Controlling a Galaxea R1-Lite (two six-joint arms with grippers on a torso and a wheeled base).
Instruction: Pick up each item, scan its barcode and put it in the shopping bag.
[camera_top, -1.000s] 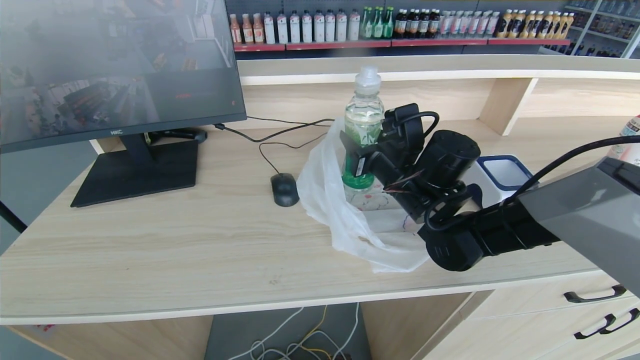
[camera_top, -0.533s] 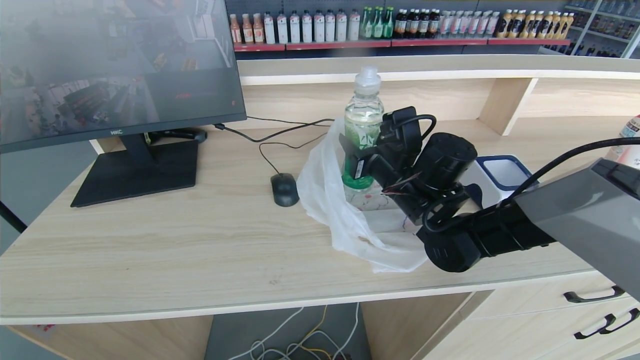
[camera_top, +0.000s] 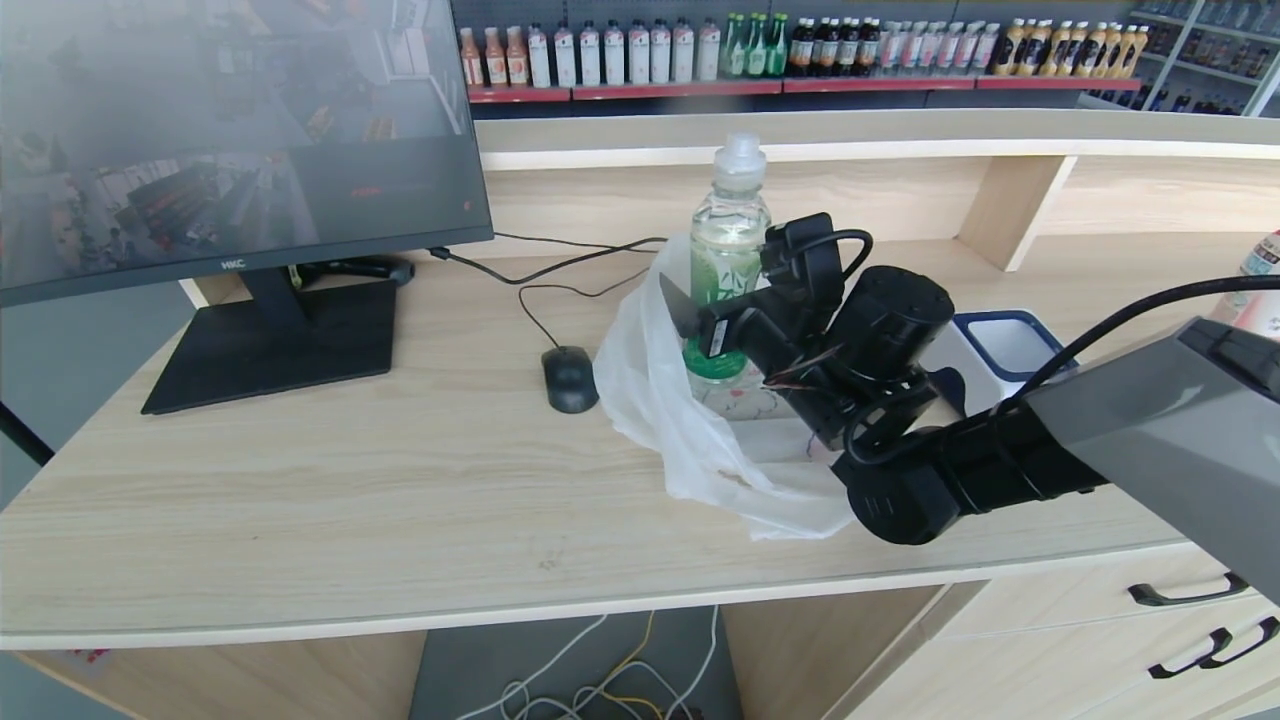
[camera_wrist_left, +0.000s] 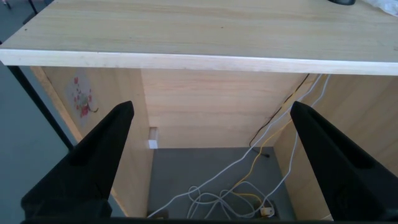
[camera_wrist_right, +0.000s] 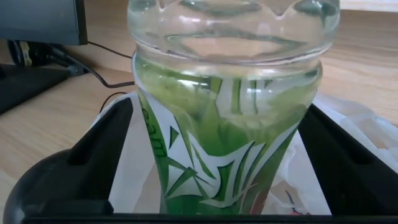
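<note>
Jaws of the right gripper (camera_top: 722, 310) wide, one either side of the water bottle (camera_top: 728, 235), with a sliver of gap on each side in the right wrist view, so gripping nothing. Bottle upright inside the white shopping bag (camera_top: 650, 400), base down among the folds, neck and cap well above the bag's rim. Jaws of the left gripper (camera_wrist_left: 211, 124) wide too, empty, low and well to the bag's left, below the front edge of the bench (camera_top: 350, 480).

Judging by that: this bottle as good as bagged, with only the drawing clear of the right arm left to do; no telling from here whether scanned. Possibly one more item to go, a bottle of pink drink far right of the bag, cut by the frame.

Just right of the bag, a blue-rimmed white box (camera_top: 1005, 345), maybe the scanner. Left of the bag, a black mouse (camera_top: 569, 378), then a dark monitor (camera_top: 230, 130) on its stand. Pale wood bench, drawers (camera_top: 1190, 595) under it right of the bag, loose cables (camera_wrist_left: 236, 193) below. Beyond the bag, a raised counter ledge (camera_top: 800, 130) and shop shelves (camera_top: 800, 50) lined with drink bottles
</note>
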